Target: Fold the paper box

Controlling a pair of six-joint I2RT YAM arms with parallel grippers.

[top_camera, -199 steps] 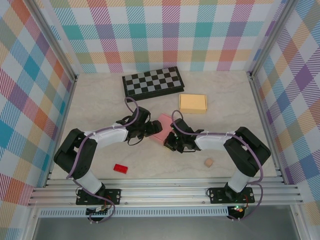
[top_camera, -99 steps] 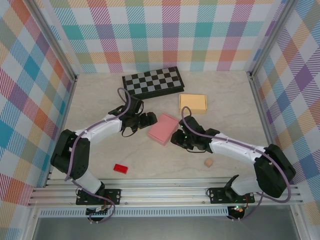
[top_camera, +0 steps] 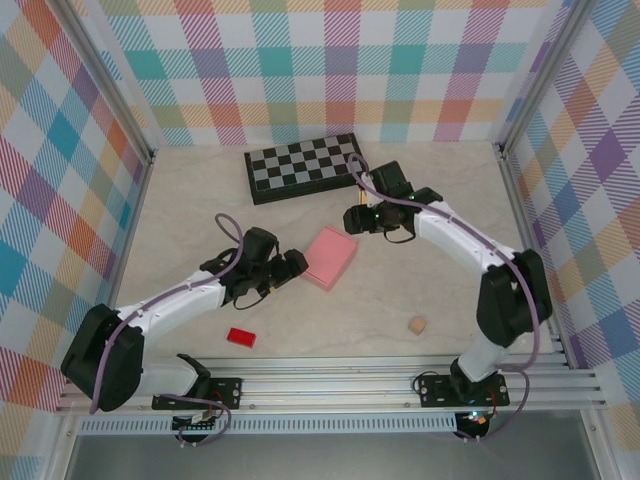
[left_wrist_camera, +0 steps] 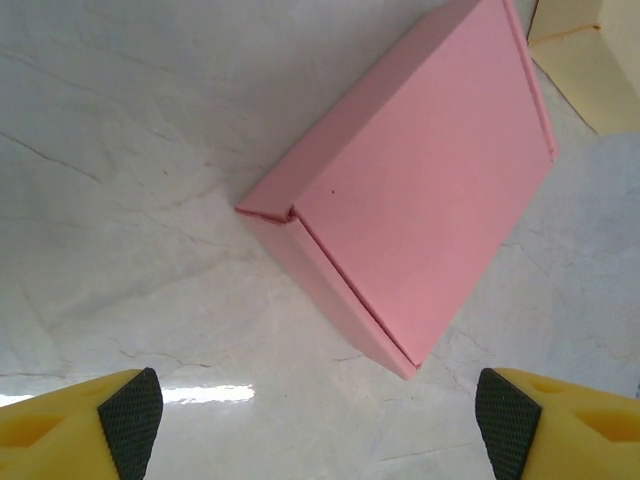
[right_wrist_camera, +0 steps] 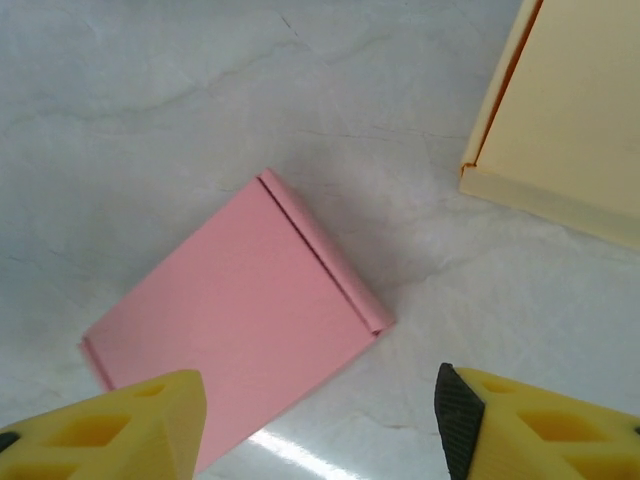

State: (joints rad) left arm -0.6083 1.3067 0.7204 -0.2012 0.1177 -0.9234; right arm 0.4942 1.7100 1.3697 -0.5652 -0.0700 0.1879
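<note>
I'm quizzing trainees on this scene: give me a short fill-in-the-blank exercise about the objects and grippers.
The box nearest the left gripper is ____.
The left gripper's jaws stand ____.
The small block left of the wooden cube is ____.
Missing words: pink; open; red.

You see a pink paper box (left_wrist_camera: pixel 420 200) of smooth, matt card. The marble-patterned tabletop (left_wrist_camera: pixel 120 150) looks glossy and reflects light. The yellow fingers (left_wrist_camera: pixel 50 440) appear plastic, their dark pads (left_wrist_camera: pixel 132 408) finely textured.
</note>
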